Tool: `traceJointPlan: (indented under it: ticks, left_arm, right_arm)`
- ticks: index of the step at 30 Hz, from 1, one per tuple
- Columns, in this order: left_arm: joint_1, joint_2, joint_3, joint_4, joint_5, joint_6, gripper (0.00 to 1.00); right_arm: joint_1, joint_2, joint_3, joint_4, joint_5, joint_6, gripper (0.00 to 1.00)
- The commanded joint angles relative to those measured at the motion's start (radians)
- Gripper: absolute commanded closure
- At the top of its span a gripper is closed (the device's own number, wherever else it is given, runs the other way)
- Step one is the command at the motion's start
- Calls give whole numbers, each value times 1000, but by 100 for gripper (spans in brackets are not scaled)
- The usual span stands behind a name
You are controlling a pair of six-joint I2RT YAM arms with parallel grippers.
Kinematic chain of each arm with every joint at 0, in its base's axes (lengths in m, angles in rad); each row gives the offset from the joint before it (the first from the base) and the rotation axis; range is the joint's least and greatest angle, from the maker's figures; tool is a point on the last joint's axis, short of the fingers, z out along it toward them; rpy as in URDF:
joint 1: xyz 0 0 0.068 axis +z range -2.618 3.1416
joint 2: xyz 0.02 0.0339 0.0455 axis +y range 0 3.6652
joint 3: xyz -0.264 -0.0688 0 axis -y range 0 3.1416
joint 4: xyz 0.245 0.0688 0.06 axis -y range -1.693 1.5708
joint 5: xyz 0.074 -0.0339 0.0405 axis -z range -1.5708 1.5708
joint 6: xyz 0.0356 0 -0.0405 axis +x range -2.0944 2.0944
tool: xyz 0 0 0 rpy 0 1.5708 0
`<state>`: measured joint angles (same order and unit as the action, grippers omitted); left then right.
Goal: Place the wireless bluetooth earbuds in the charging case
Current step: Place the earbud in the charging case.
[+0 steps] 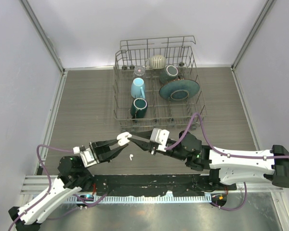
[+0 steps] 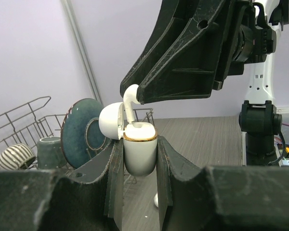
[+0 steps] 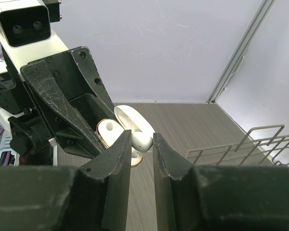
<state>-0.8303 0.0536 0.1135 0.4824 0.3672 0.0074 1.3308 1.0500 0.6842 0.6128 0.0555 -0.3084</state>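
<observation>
Right pincer (image 3: 141, 144): closed narrowly on one earbud (image 3: 141, 140), gripping its head.
Left pincer (image 2: 138, 144): clamped on the charging case (image 2: 140, 159), which has its lid open and mouth facing up.
Key relation: the earbud is directly above the case mouth with its stem pointing down. The tip is at the rim or perhaps just inside.
Second earbud (image 1: 131, 157): loose on the desk (image 1: 86, 106) beneath both pincers.
Views: the left wrist shows the stem's line, and the right wrist shows the case's open top.

Looks like a robotics lab test cell: plain pale wall panels (image 1: 135, 29) framed by bare metal posts (image 1: 43, 36), a wood-grain table (image 1: 86, 106), two robot arms (image 1: 241, 163) bolted along its near edge trailing purple cables (image 1: 200, 126), and a wire dish rack (image 1: 115, 91) loaded with crockery.
</observation>
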Motion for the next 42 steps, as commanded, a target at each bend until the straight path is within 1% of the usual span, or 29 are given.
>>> traceJointPlan:
  ticks: [1,11,18,22,28,37,39,42]
  left_arm:
    - [-1,14,18,134,-16,-1,100]
    - [-1,0,15,133,-51,0,100]
    - [0,5,21,128,-33,0,100]
    - [-1,3,23,134,-34,2,100]
    - [0,15,22,147,-39,8,100]
    - [-1,25,18,156,-42,11,100]
    - [-1,23,18,156,-45,14,100]
    - [0,19,17,151,-50,16,100]
  right_arm:
    - [-4,-16,2,-35,9,2,99]
    - [-4,-30,5,-45,-13,12,99]
    - [-4,-13,-2,-34,12,-1,99]
    - [-5,4,21,-82,24,-8,99]
    - [-4,25,54,-128,-8,2,99]
    - [-4,47,80,-163,-34,-1,97]
    - [-4,47,86,-180,-42,-5,96]
    - [-4,50,103,-212,-42,-9,96]
